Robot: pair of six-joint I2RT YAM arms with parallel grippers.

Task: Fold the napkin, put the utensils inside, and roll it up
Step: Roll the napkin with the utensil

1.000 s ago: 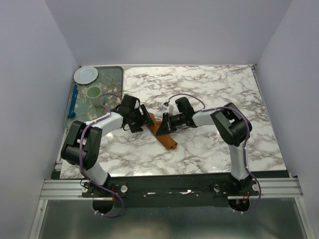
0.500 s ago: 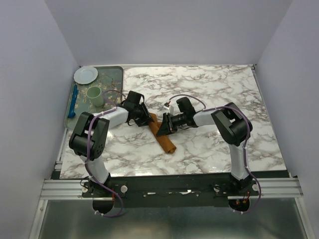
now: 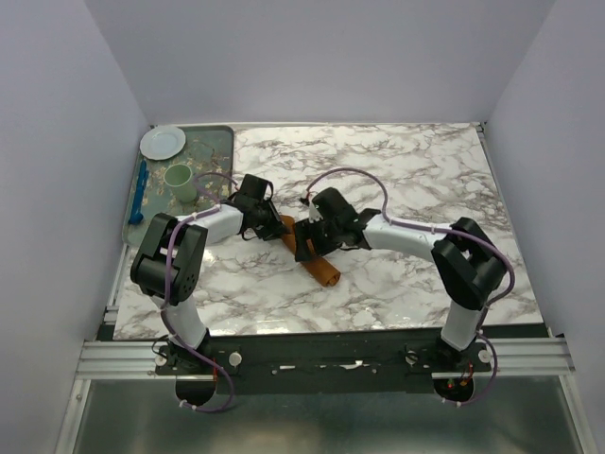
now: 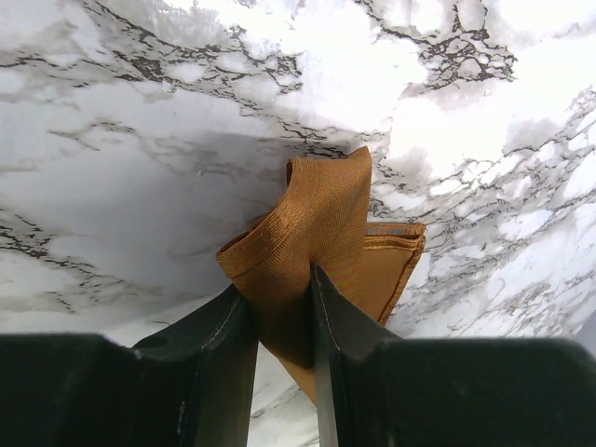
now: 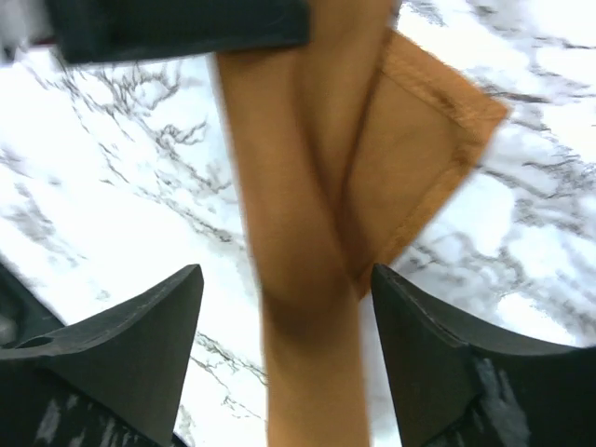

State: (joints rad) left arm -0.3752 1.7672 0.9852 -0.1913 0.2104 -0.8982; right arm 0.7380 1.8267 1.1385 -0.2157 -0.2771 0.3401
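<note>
Napkin rolled, pinched by left gripper; right gripper spread.

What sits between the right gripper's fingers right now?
In the right wrist view, the rolled napkin runs between the open fingers of the right gripper, with the marble table showing beside it.

The top external view looks steeply down from above and behind the arm bases, far enough back to take in the whole marble table and the walls around it. The left wrist camera sits close behind the left gripper and looks past it at a patch of marble, while the right wrist camera looks out between the spread tips of the right gripper from nearer still. All three views share the napkin near the table's middle.
</note>
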